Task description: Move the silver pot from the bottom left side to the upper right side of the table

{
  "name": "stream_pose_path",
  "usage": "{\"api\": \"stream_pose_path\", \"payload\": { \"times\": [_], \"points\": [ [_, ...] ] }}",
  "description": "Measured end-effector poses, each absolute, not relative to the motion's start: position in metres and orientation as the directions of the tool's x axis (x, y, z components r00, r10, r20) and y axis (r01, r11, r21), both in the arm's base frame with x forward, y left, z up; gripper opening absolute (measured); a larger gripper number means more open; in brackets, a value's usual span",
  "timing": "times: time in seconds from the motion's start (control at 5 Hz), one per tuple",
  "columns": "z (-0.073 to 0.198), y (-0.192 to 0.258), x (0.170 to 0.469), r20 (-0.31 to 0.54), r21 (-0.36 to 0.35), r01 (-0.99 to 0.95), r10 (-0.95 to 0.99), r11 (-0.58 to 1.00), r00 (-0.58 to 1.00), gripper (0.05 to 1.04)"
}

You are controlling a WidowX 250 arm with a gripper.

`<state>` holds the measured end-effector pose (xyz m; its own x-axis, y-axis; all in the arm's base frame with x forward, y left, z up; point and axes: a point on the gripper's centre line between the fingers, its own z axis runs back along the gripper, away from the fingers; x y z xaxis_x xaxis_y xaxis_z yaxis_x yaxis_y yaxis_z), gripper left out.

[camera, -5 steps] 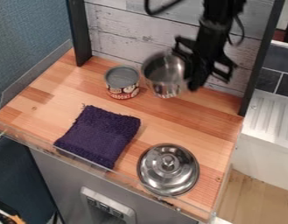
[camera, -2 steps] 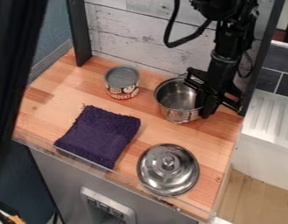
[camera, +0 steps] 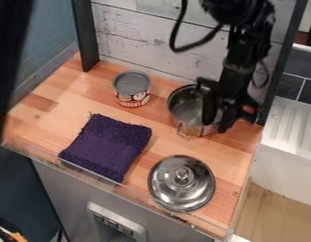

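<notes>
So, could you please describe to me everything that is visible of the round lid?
The lid is round and domed, of shiny, silver-coloured material that looks like metal, with a small knob at its centre. It lies knob up on the wooden tabletop, near the front edge, apart from the dark purple cloth.

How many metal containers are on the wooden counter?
2: a tin can near the back wall, and a silver pot right of it in the picture. The robot arm could hide others.
</notes>
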<state>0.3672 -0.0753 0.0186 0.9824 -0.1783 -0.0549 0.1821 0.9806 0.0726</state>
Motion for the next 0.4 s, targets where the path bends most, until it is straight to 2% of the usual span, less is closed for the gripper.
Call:
{"api": "stream_pose_path", "payload": {
  "times": [0.2, 0.4],
  "points": [
    [0.049, -0.077, 0.356, 0.022, 0.121, 0.167, -0.170, 0.979, 0.985, 0.844],
    [0.070, -0.074, 0.343, 0.084, 0.136, 0.120, -0.133, 0.983, 0.988, 1.012]
  ]
}}
